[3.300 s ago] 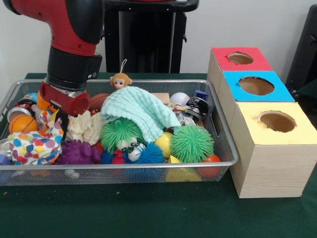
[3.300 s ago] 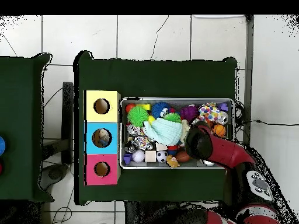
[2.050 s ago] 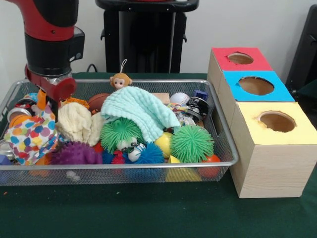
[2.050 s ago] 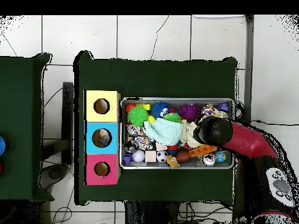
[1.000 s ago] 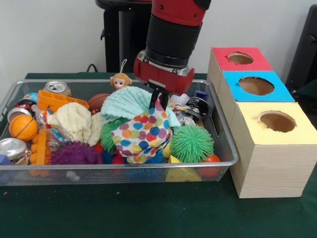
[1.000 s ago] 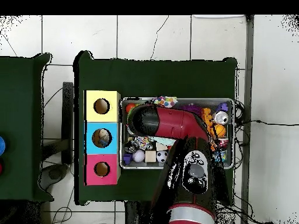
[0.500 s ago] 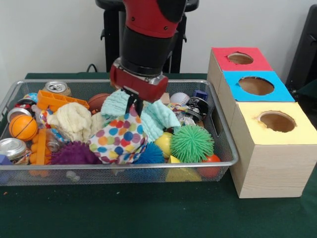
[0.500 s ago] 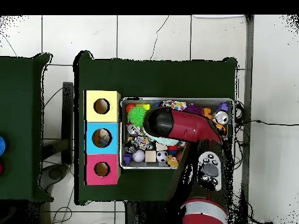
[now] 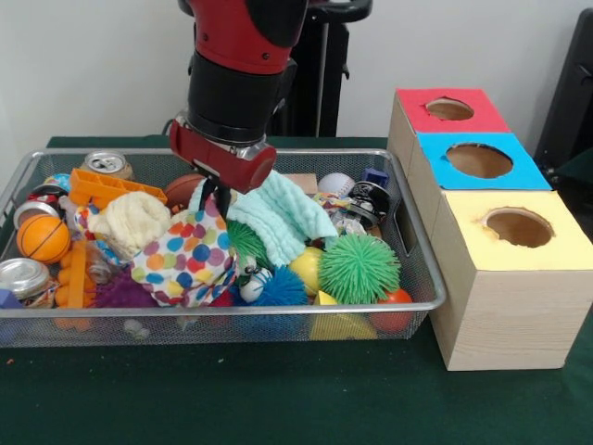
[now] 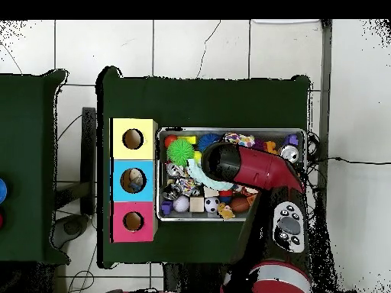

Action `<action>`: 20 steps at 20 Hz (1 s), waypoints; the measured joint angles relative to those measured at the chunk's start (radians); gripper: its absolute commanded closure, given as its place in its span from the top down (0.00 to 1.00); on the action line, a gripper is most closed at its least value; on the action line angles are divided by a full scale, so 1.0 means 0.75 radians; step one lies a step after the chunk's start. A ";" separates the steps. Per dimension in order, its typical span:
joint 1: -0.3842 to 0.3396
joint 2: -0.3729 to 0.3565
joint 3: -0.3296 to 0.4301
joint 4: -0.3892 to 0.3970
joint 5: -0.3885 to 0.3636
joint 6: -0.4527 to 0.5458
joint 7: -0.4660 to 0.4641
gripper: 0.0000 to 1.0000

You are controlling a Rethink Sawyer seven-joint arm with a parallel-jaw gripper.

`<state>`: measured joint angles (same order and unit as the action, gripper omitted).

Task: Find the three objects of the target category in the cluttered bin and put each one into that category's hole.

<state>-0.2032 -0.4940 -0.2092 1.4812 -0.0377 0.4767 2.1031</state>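
The claw [image 9: 220, 193] is pinched tight on a polka-dot cloth [image 9: 185, 261]. It dangles over the bin [image 9: 408, 243], beside a mint towel [image 9: 283, 211].

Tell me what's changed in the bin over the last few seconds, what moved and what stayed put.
The gripper took hold of the polka-dot cloth at the bin's left end in the front view, lifted it, carried it right toward the middle, and has now drifted partway back left. That uncovered the orange toy blocks and the cans. The mint cloth, green spiky ball and three boxes stayed put.
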 measured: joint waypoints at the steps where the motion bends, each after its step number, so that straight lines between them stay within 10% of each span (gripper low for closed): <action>1: 0.000 0.001 -0.001 0.000 0.000 0.000 0.000 0.00; 4: 0.002 0.006 -0.004 0.000 0.000 -0.005 0.000 0.00; 5: 0.002 0.011 -0.004 0.000 0.000 -0.010 0.000 1.00; 20: 0.013 0.020 -0.039 0.001 0.002 -0.040 0.000 1.00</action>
<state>-0.1937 -0.4789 -0.2387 1.4820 -0.0361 0.4469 2.1031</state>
